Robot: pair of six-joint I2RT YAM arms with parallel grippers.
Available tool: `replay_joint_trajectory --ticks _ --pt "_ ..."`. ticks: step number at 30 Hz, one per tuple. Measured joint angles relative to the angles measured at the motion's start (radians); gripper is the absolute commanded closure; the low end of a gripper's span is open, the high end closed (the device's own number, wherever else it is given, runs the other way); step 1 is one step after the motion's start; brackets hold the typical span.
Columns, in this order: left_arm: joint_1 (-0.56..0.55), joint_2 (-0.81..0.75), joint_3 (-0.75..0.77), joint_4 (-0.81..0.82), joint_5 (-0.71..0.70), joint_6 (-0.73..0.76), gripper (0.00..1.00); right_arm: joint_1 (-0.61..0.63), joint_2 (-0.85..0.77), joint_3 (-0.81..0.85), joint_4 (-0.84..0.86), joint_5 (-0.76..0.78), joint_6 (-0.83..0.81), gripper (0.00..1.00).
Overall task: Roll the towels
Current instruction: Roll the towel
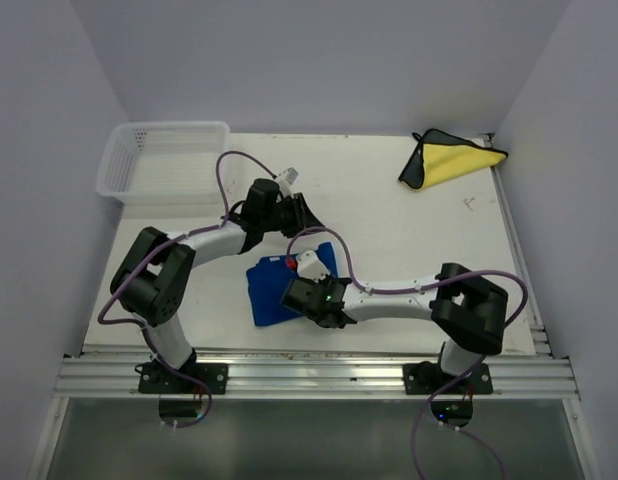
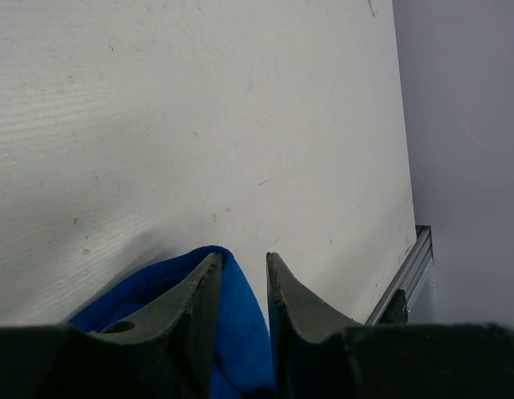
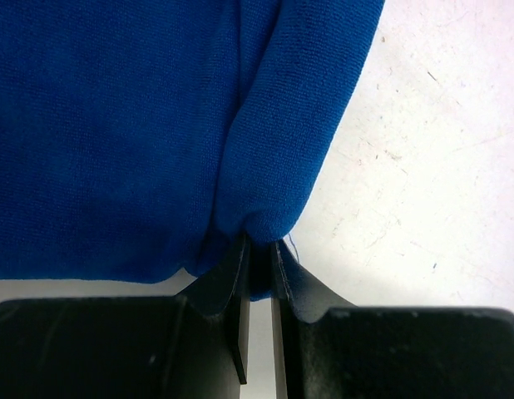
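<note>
Towels, where do we spot them? (poster one)

We've got the blue towel (image 1: 267, 290) lying on the table (image 1: 409, 230) around the middle, closer to the near edge. The yellow towel (image 1: 459, 160) is folded over by the far right corner with its dark backing showing. A white basket (image 1: 119, 165) sits at the far left corner. (poster two)

And the grippers, what do we make of them? (poster one)

The right gripper (image 3: 259, 245) is clamped tight on a bunched fold at the blue towel's edge, cloth pinched between its fingers. The left gripper (image 2: 243, 259) is at the same towel's far side. Cloth shows beyond its fingers, and bare table shows between the tips. We read that as not gripping. (poster two)
</note>
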Motion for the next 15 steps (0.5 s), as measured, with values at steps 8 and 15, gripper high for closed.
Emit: replay_joint_trajectory --ticks 8,15 --pt "0.000 -0.052 -0.031 0.010 0.014 -0.007 0.68 0.064 0.151 0.134 -0.119 0.080 -0.022 1.00" --pt "-0.002 -0.087 -0.105 0.021 0.044 -0.008 0.69 0.108 0.309 0.298 -0.253 0.141 -0.046 1.00"
